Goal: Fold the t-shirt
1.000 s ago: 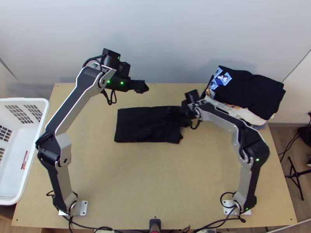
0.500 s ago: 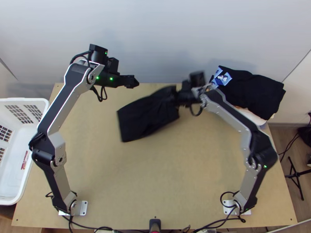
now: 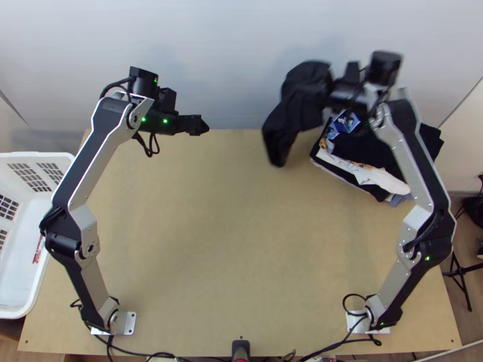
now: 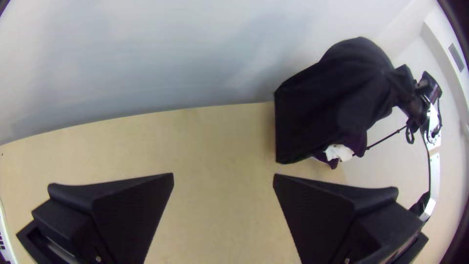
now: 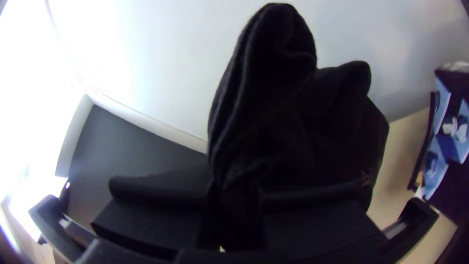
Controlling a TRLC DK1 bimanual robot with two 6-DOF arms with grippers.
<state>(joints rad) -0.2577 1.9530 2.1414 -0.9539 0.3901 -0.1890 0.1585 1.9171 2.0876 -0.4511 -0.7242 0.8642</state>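
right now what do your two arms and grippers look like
The left arm and right arm have silver-grey and black links, black joints, small green lights and looping black cables. The left gripper and right gripper are black with wide fingers; the left's look wedge-shaped.

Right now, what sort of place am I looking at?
Likely a robotics lab or test station: two robot arms at a wooden table, stacked clothes on it, a white basket alongside.

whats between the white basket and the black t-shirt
In the top view, the left arm stands between the white basket and the black t-shirt, with the left gripper pointing toward the t-shirt.
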